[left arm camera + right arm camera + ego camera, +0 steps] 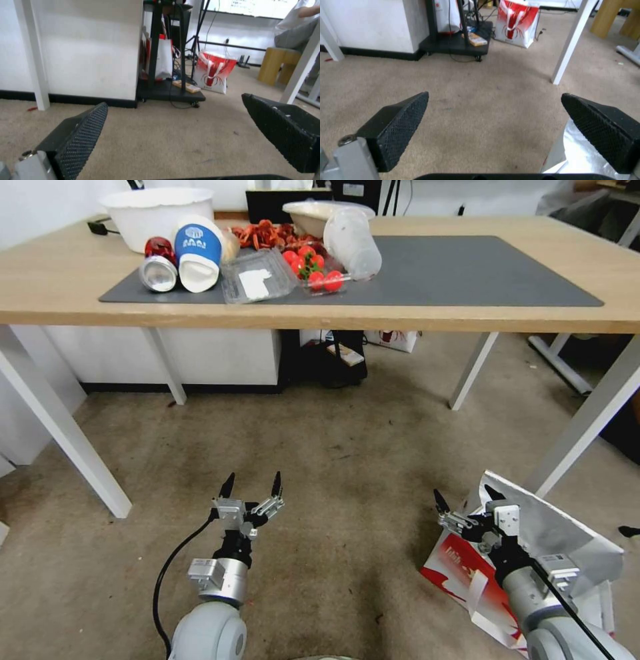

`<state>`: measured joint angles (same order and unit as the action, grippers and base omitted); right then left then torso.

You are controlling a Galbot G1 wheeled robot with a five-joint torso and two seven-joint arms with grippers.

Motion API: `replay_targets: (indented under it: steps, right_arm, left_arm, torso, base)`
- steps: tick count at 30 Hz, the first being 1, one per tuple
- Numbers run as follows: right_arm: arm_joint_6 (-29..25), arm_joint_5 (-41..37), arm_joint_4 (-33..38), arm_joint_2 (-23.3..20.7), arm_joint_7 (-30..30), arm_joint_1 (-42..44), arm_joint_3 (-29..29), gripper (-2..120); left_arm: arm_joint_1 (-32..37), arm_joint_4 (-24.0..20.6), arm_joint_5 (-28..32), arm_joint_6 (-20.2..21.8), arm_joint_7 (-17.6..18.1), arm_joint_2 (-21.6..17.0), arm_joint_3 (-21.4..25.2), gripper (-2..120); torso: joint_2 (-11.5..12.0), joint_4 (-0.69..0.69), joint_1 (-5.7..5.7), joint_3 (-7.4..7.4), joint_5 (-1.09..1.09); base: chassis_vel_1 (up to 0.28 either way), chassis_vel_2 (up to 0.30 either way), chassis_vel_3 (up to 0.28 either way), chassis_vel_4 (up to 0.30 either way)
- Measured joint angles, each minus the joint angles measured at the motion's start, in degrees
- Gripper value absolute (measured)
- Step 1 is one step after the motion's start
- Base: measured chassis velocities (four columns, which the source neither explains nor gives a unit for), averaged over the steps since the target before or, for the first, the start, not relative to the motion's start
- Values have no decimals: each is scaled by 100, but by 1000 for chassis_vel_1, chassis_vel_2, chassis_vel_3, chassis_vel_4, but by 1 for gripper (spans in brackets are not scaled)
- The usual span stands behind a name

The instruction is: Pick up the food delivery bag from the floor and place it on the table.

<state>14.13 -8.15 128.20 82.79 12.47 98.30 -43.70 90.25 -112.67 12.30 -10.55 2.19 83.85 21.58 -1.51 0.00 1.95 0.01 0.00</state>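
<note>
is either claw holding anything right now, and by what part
Nothing is held. The left claw is open over bare floor; the right claw is open just above the food delivery bag, not gripping it.

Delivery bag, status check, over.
Both grippers open: left gripper over bare carpet, right gripper above the bag. Bag on floor, ungrasped. Nothing blocking.
</note>
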Motion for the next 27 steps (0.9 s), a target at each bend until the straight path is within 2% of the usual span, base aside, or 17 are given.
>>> replay_targets:
  steps: [11, 14, 16, 17, 18, 22, 27]
  right_arm:
    - [-14, -21, 80, -52, 58, 29, -27, 100]
    - [0, -89, 226, -231, 65, 90, -183, 100]
    - [14, -110, 271, -446, 65, 156, -390, 100]
    - [29, -114, 275, -706, 68, 228, -622, 100]
    - [29, -114, 275, -706, 68, 228, -622, 100]
    - [31, -116, 24, -1280, 4, 346, -1165, 100]
    - [12, -96, -261, -1565, -114, 408, -1333, 100]
  left_arm:
    - [-33, 13, -10, -15, 2, 25, -33, 100]
    - [-87, 46, -174, -77, 14, 74, -39, 100]
    - [-112, 49, -307, -111, 24, 125, -52, 100]
    - [-122, 39, -383, -128, 27, 171, -76, 100]
    - [-122, 39, -383, -128, 27, 171, -76, 100]
    - [-131, 10, -538, -237, 49, 270, -114, 100]
    - [-118, -1, -596, -318, 108, 345, -102, 100]
  torso:
    - [29, 0, -14, 0, 2]
    - [21, 0, -14, -1, -1]
    - [15, 0, -14, -1, 1]
    - [10, -1, -14, -1, 1]
    - [10, -1, -14, -1, 1]
    - [-1, 0, -11, -1, 2]
    - [-7, 2, -10, -1, 2]
  base:
    - [0, 0, 0, 0]
    - [0, 0, 0, 0]
    - [0, 0, 0, 0]
    - [0, 0, 0, 0]
    - [0, 0, 0, 0]
    - [0, 0, 0, 0]
    - [0, 0, 0, 0]
